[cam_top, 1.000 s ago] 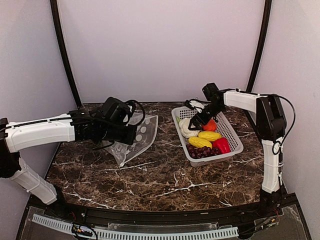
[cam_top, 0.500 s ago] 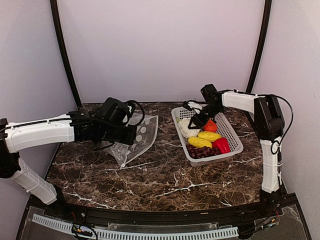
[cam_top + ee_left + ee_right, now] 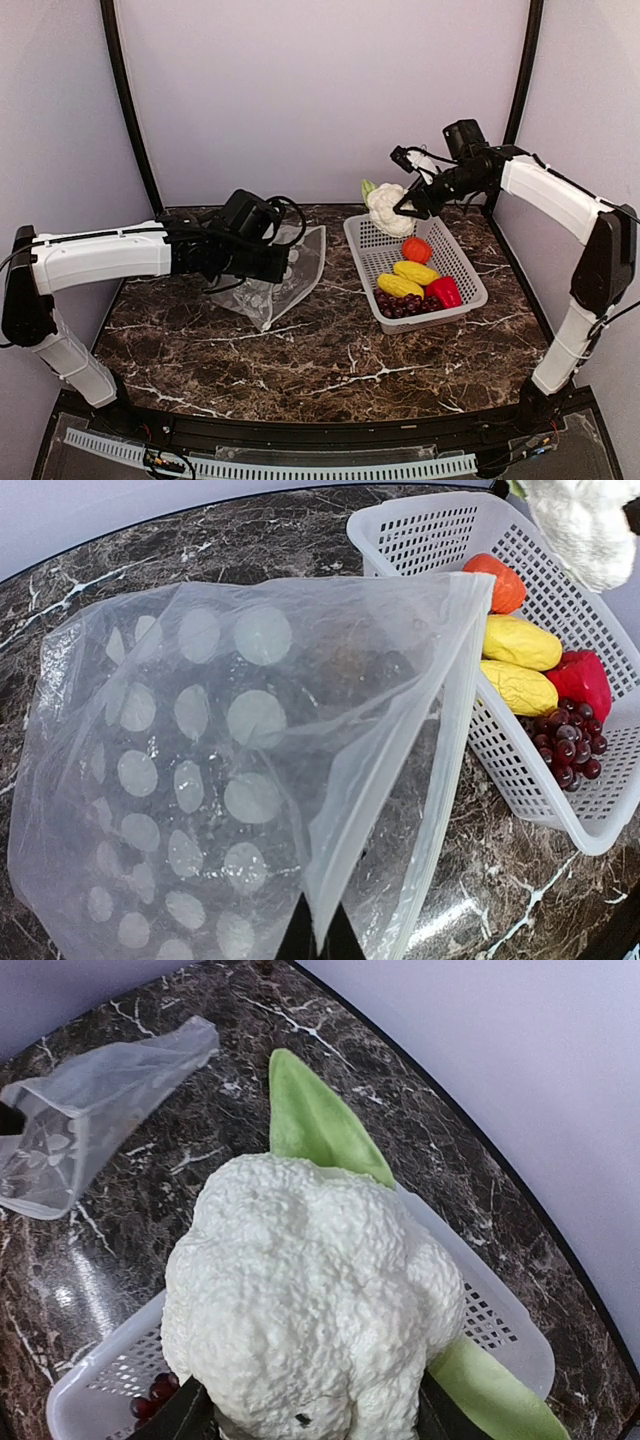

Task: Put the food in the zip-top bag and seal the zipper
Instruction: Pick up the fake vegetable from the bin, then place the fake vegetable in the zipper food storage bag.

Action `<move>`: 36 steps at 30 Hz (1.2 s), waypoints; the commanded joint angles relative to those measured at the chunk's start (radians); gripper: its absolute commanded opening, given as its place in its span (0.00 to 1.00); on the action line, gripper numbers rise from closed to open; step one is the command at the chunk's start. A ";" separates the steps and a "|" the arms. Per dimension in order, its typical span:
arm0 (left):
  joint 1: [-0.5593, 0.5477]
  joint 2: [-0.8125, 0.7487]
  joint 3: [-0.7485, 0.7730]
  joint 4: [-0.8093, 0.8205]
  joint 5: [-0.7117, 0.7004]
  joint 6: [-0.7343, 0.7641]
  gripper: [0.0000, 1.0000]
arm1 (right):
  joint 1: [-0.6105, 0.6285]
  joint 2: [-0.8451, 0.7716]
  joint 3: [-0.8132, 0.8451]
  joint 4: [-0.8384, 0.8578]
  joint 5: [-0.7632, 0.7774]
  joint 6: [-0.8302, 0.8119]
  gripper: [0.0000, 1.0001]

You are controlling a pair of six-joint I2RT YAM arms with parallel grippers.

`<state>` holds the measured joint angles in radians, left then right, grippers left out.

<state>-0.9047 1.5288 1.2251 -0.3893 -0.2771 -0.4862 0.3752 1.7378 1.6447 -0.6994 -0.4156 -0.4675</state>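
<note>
Print on the clear bag (image 3: 200, 760) is rows of white dots. The left arm lies stretched low across the left side of the surface (image 3: 330, 360), wrist turned toward the basket (image 3: 470, 272). The left end effector (image 3: 320, 938) is clenched on the edge of the bag's mouth, holding it up and gaping toward the basket. The whitish zipper (image 3: 450, 730) runs along that open edge. The bag's lower part seems to rest on the surface, though the clear film makes that hard to judge.

The right arm reaches up and inward from the right, elbow high. The right end effector (image 3: 410, 206) grips a white cauliflower (image 3: 383, 208) with green leaves from above and the right, in the air over the basket's far left corner, well apart from the bag.

In the basket lie an orange-red round food (image 3: 417, 249), two yellow oblongs (image 3: 418, 271) (image 3: 399, 285), a red pepper (image 3: 443, 291) and dark grapes (image 3: 400, 303) at the near end.
</note>
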 commanded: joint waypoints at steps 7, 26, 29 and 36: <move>0.007 0.120 0.120 0.063 0.018 -0.041 0.01 | 0.099 -0.095 0.004 -0.138 -0.404 0.037 0.38; 0.007 0.044 0.045 0.273 0.110 -0.160 0.01 | 0.194 0.083 0.026 -0.104 -0.308 0.153 0.33; 0.007 0.037 0.039 0.292 0.132 -0.174 0.01 | 0.195 0.112 0.045 -0.110 -0.247 0.177 0.33; 0.007 0.051 0.044 0.320 0.177 -0.181 0.01 | 0.221 0.164 0.135 -0.140 -0.079 0.193 0.35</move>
<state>-0.9047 1.6024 1.2797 -0.1017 -0.1402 -0.6537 0.5659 1.8740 1.6985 -0.8433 -0.6228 -0.2924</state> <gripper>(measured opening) 0.010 0.469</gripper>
